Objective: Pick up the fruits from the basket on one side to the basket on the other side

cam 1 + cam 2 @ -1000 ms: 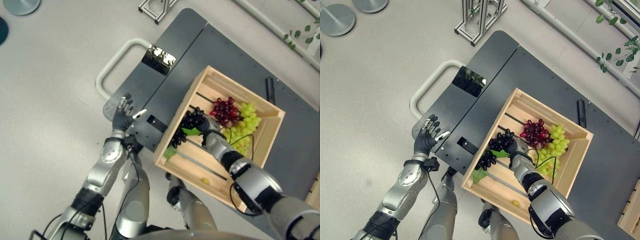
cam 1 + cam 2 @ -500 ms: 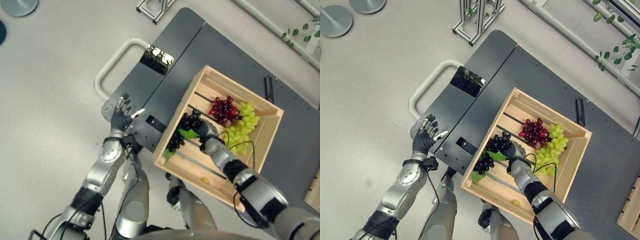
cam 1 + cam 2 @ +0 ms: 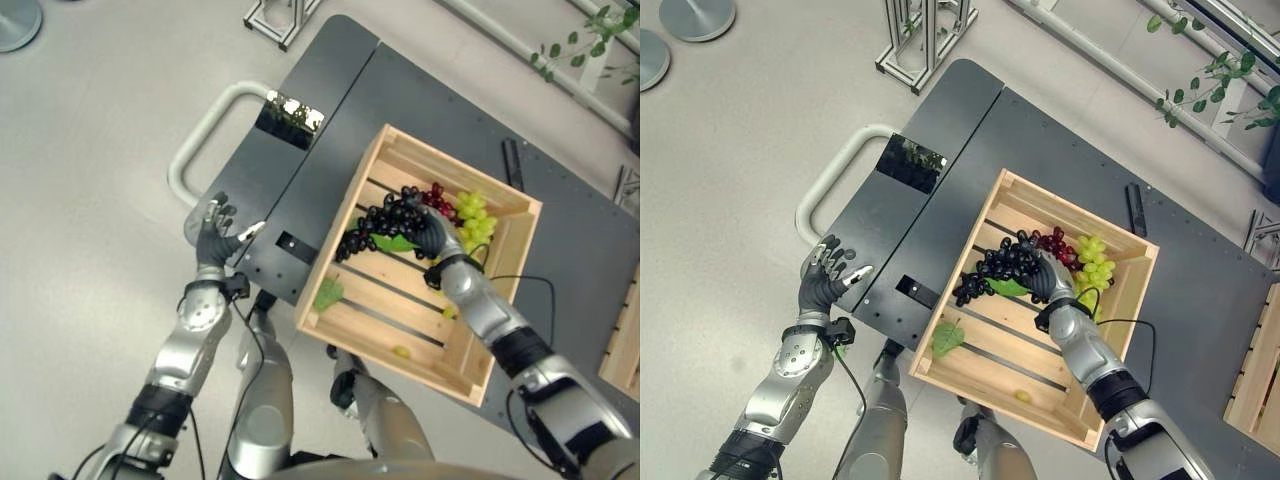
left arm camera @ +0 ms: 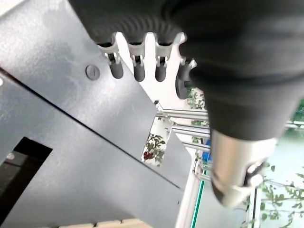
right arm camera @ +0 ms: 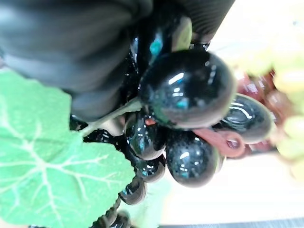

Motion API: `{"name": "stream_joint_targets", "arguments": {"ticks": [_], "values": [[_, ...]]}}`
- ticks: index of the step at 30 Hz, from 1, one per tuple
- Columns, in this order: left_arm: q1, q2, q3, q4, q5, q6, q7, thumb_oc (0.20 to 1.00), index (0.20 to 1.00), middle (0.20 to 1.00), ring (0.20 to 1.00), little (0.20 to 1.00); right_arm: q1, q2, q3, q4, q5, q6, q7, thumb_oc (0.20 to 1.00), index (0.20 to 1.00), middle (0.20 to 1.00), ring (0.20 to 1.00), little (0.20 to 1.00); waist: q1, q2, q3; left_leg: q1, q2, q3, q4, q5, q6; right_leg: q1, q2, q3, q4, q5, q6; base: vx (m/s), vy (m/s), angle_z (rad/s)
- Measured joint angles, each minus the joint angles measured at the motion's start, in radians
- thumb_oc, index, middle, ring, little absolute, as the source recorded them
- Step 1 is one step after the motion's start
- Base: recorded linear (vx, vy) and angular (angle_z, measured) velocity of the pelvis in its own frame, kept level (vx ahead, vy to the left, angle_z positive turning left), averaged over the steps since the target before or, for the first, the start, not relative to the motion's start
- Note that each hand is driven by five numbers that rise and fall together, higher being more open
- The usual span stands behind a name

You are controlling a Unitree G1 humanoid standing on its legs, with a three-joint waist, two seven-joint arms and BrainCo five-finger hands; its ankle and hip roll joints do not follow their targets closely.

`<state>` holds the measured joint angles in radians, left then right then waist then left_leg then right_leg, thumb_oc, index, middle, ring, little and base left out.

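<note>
A wooden crate (image 3: 940,370) sits on the dark cart top (image 3: 970,130). My right hand (image 3: 1045,282) is shut on a bunch of black grapes (image 3: 1002,265) with a green leaf, lifted above the crate's slats; the right wrist view shows the black grapes (image 5: 187,92) pressed against the palm. Red grapes (image 3: 1055,241) and green grapes (image 3: 1092,265) lie in the crate's far corner behind the hand. My left hand (image 3: 822,282) hovers at the cart's near left corner, fingers spread and holding nothing.
A loose green leaf (image 3: 947,338) and two single green grapes (image 3: 1023,396) lie on the crate's slats. A white push handle (image 3: 825,180) curves off the cart's left side. A second wooden crate edge (image 3: 1255,380) shows at far right. A black marker (image 3: 1135,209) lies beyond the crate.
My right hand has raised the black grapes and carried them toward the crate's far side, over the red grapes. The camera has shifted. The left hand stays put.
</note>
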<state>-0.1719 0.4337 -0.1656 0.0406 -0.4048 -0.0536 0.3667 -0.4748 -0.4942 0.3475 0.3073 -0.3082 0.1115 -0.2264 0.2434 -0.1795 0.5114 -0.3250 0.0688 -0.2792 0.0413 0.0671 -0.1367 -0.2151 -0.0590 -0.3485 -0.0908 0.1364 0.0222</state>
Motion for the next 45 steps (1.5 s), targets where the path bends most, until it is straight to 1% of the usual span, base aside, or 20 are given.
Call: {"name": "stream_joint_targets", "arguments": {"ticks": [1, 6, 10, 13, 15, 17, 20, 21, 24, 25, 26, 27, 28, 32, 34, 36, 39, 41, 44, 45], "values": [[0.003, 0.001, 0.000, 0.000, 0.000, 0.001, -0.002, 1.000, 1.000, 1.000, 1.000, 1.000, 0.001, -0.003, -0.010, -0.018, -0.002, -0.002, 0.006, 0.200, 0.200, 0.200, 0.200, 0.200, -0.012, 0.000, 0.000, 0.000, 0.000, 0.001, 0.000, 0.000, 0.000, -0.001, 0.000, 0.002, 0.000, 0.000, 0.000, 0.00, 0.000, 0.00], [0.006, 0.000, 0.012, -0.005, 0.002, 0.002, -0.020, 1.000, 1.000, 1.000, 1.000, 1.000, 0.027, -0.061, -0.033, -0.108, -0.003, -0.020, 0.046, 0.200, 0.200, 0.200, 0.200, 0.200, -0.016, -0.001, -0.001, 0.004, 0.003, 0.005, -0.006, 0.000, 0.000, -0.003, 0.003, 0.010, 0.000, 0.000, 0.000, 0.00, 0.003, -0.03], [0.029, 0.004, 0.060, -0.011, 0.012, 0.011, -0.034, 1.000, 1.000, 1.000, 1.000, 1.000, 0.036, -0.138, -0.062, -0.214, -0.002, -0.034, 0.094, 0.200, 0.200, 0.200, 0.200, 0.200, -0.033, -0.001, -0.001, 0.009, 0.003, 0.005, -0.008, 0.000, 0.000, 0.001, 0.003, 0.012, 0.000, 0.000, 0.000, 0.00, 0.000, 0.00], [0.034, 0.008, 0.063, -0.013, 0.040, 0.016, -0.045, 1.000, 1.000, 1.000, 1.000, 1.000, 0.033, -0.160, -0.076, -0.238, 0.000, -0.045, 0.109, 0.200, 0.200, 0.200, 0.200, 0.200, -0.035, -0.002, -0.001, 0.016, 0.004, 0.007, -0.011, 0.000, 0.001, 0.004, 0.003, 0.015, 0.000, 0.000, 0.000, 0.00, -0.007, -0.04], [0.035, 0.016, 0.063, -0.018, 0.043, 0.027, -0.064, 1.000, 1.000, 1.000, 1.000, 1.000, 0.029, -0.209, -0.075, -0.271, 0.006, -0.048, 0.139, 0.200, 0.200, 0.200, 0.200, 0.200, -0.036, -0.002, -0.001, 0.016, 0.005, 0.008, -0.012, 0.000, 0.001, 0.003, 0.003, 0.016, 0.000, 0.000, 0.000, 0.00, 0.000, 0.00], [0.034, 0.032, 0.064, -0.021, 0.060, 0.033, -0.085, 1.000, 1.000, 1.000, 1.000, 1.000, -0.001, -0.277, -0.074, -0.305, 0.009, -0.047, 0.171, 0.200, 0.200, 0.200, 0.200, 0.200, -0.037, -0.002, -0.001, 0.016, 0.005, 0.010, -0.013, 0.000, 0.001, 0.002, 0.003, 0.019, 0.000, 0.000, 0.000, 0.00, -0.001, -0.02], [0.025, 0.046, 0.062, -0.021, 0.072, 0.044, -0.105, 1.000, 1.000, 1.000, 1.000, 1.000, -0.055, -0.323, -0.072, -0.332, 0.028, -0.047, 0.198, 0.200, 0.200, 0.200, 0.200, 0.200, -0.037, -0.002, -0.002, 0.020, 0.006, 0.016, -0.015, 0.000, 0.001, 0.003, 0.004, 0.023, 0.000, 0.001, -0.001, 0.00, -0.004, -0.05], [0.022, 0.055, 0.056, -0.022, 0.074, 0.048, -0.116, 1.000, 1.000, 1.000, 1.000, 1.000, -0.106, -0.349, -0.043, -0.333, 0.037, -0.047, 0.216, 0.200, 0.200, 0.200, 0.200, 0.200, -0.037, -0.002, -0.002, 0.024, 0.006, 0.021, -0.016, 0.000, 0.001, 0.004, 0.003, 0.027, 0.000, 0.002, -0.001, 0.00, 0.001, -0.08], [-0.014, 0.079, 0.027, -0.024, 0.075, 0.052, -0.142, 1.000, 1.000, 1.000, 1.000, 1.000, -0.241, -0.380, 0.055, -0.328, 0.047, -0.048, 0.249, 0.200, 0.200, 0.200, 0.200, 0.200, -0.036, -0.003, -0.002, 0.046, 0.008, 0.029, -0.019, 0.000, 0.001, 0.020, 0.003, 0.032, 0.000, 0.003, -0.003, 0.00, 0.001, -0.07], [-0.026, 0.083, 0.018, -0.024, 0.075, 0.054, -0.146, 1.000, 1.000, 1.000, 1.000, 1.000, -0.264, -0.380, 0.072, -0.325, 0.049, -0.046, 0.254, 0.200, 0.200, 0.200, 0.200, 0.200, -0.037, -0.003, -0.002, 0.050, 0.008, 0.028, -0.020, 0.000, 0.001, 0.024, 0.003, 0.032, 0.000, 0.003, -0.003, 0.00, 0.000, 0.00], [-0.054, 0.098, -0.017, -0.025, 0.075, 0.057, -0.157, 1.000, 1.000, 1.000, 1.000, 1.000, -0.315, -0.379, 0.110, -0.320, 0.056, -0.047, 0.266, 0.200, 0.200, 0.200, 0.200, 0.200, -0.036, -0.004, -0.003, 0.060, 0.008, 0.029, -0.021, 0.000, 0.001, 0.033, 0.003, 0.032, 0.000, 0.003, -0.003, 0.00, 0.000, 0.00], [-0.069, 0.102, -0.028, -0.027, 0.075, 0.058, -0.167, 1.000, 1.000, 1.000, 1.000, 1.000, -0.325, -0.378, 0.115, -0.323, 0.063, -0.049, 0.266, 0.200, 0.200, 0.200, 0.200, 0.200, -0.035, -0.006, -0.004, 0.062, 0.007, 0.029, -0.021, 0.000, 0.001, 0.035, 0.003, 0.032, 0.000, 0.003, -0.003, 0.00, 0.000, 0.00], [-0.092, 0.107, -0.036, -0.035, 0.076, 0.060, -0.173, 1.000, 1.000, 1.000, 1.000, 1.000, -0.364, -0.359, 0.145, -0.297, 0.067, -0.049, 0.267, 0.200, 0.200, 0.200, 0.200, 0.200, -0.035, -0.015, -0.010, 0.066, 0.006, 0.030, -0.021, 0.000, 0.001, 0.037, 0.001, 0.034, 0.000, 0.003, -0.003, 0.00, 0.000, 0.00], [-0.150, 0.135, -0.101, -0.043, 0.077, 0.060, -0.182, 1.000, 1.000, 1.000, 1.000, 1.000, -0.416, -0.301, 0.196, -0.212, 0.068, -0.048, 0.274, 0.200, 0.200, 0.200, 0.200, 0.200, -0.035, -0.036, -0.024, 0.071, 0.005, 0.031, -0.021, 0.001, 0.002, 0.041, -0.001, 0.037, 0.000, 0.003, -0.003, 0.01, 0.003, -0.01], [-0.173, 0.134, -0.121, -0.043, 0.079, 0.060, -0.180, 1.000, 1.000, 1.000, 1.000, 1.000, -0.422, -0.291, 0.218, -0.177, 0.068, -0.048, 0.274, 0.200, 0.200, 0.200, 0.200, 0.200, -0.034, -0.039, -0.027, 0.072, 0.003, 0.031, -0.021, 0.001, 0.002, 0.042, -0.003, 0.037, 0.000, 0.003, -0.003, 0.00, 0.000, 0.00], [-0.194, 0.134, -0.134, -0.040, 0.101, 0.060, -0.174, 1.000, 1.000, 1.000, 1.000, 1.000, -0.442, -0.260, 0.236, -0.121, 0.067, -0.048, 0.273, 0.200, 0.200, 0.200, 0.200, 0.200, -0.035, -0.039, -0.027, 0.077, 0.000, 0.032, -0.021, 0.002, 0.004, 0.046, -0.006, 0.037, 0.000, 0.004, -0.002, 0.00, 0.000, 0.00], [-0.244, 0.134, -0.173, -0.025, 0.135, 0.059, -0.173, 1.000, 1.000, 1.000, 1.000, 1.000, -0.456, -0.242, 0.262, -0.058, 0.067, -0.048, 0.273, 0.200, 0.200, 0.200, 0.200, 0.200, -0.036, -0.038, -0.027, 0.088, -0.005, 0.036, -0.021, 0.002, 0.005, 0.056, -0.011, 0.038, 0.000, 0.005, 0.001, 0.01, 0.005, -0.01], [-0.259, 0.136, -0.180, -0.020, 0.157, 0.058, -0.173, 1.000, 1.000, 1.000, 1.000, 1.000, -0.460, -0.241, 0.262, -0.047, 0.067, -0.048, 0.273, 0.200, 0.200, 0.200, 0.200, 0.200, -0.036, -0.038, -0.028, 0.088, -0.006, 0.038, -0.021, 0.003, 0.006, 0.056, -0.013, 0.039, 0.000, 0.006, 0.002, 0.01, 0.008, -0.03], [-0.263, 0.132, -0.188, 0.014, 0.157, 0.057, -0.173, 1.000, 1.000, 1.000, 1.000, 1.000, -0.470, -0.215, 0.262, -0.021, 0.067, -0.048, 0.273, 0.200, 0.200, 0.200, 0.200, 0.200, -0.036, -0.028, -0.033, 0.098, -0.008, 0.049, -0.021, 0.004, 0.007, 0.060, -0.015, 0.048, 0.000, 0.009, 0.003, 0.02, 0.028, -0.09], [-0.262, 0.135, -0.208, 0.040, 0.157, 0.057, -0.174, 1.000, 1.000, 1.000, 1.000, 1.000, -0.472, -0.197, 0.263, -0.003, 0.067, -0.048, 0.273, 0.200, 0.200, 0.200, 0.200, 0.200, -0.036, -0.020, -0.038, 0.104, -0.009, 0.054, -0.023, 0.004, 0.007, 0.063, -0.016, 0.055, 0.000, 0.010, 0.004, 0.01, 0.008, -0.07]]}}
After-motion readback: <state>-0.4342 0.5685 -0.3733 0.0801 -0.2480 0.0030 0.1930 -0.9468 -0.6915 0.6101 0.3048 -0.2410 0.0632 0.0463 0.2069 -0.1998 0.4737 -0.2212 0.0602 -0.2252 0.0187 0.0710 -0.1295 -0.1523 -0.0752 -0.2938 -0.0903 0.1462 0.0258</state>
